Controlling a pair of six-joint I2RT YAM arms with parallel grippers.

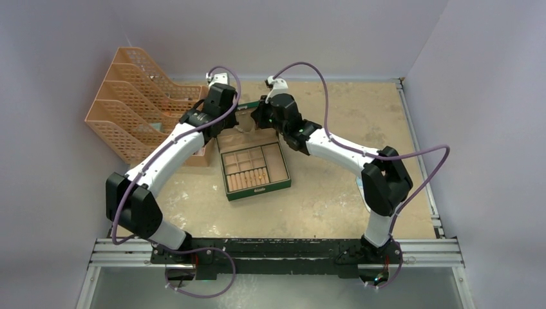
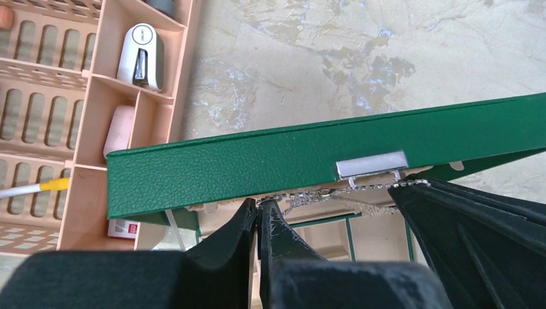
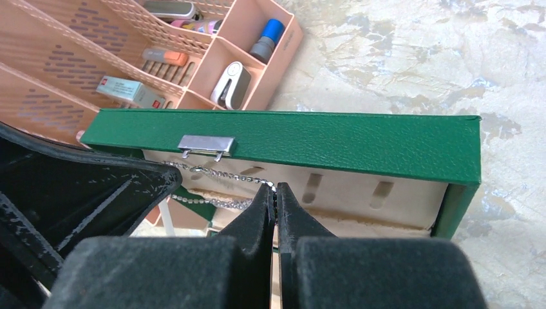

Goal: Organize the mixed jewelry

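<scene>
A thin silvery chain (image 2: 348, 191) is stretched between my two grippers, in front of the raised lid (image 2: 257, 168) of the green box (image 1: 254, 168). My left gripper (image 2: 257, 205) is shut on one end of the chain. My right gripper (image 3: 275, 190) is shut on the other end, and the chain (image 3: 219, 174) runs from it to the left. A second glittery strand (image 3: 212, 201) hangs lower. In the top view both grippers, the left (image 1: 239, 124) and the right (image 1: 259, 121), meet over the box's back edge. A small orange-gold speck (image 1: 261, 172) lies in the tan compartments. I cannot make out single rings.
A peach file rack and desk organiser (image 1: 138, 103) stands at the back left, close to my left arm. Its cells hold a white stapler-like item (image 2: 140, 55) and pens (image 3: 174, 9). The lid has a silver clasp (image 3: 206, 145). Walls close in the table at the back and sides.
</scene>
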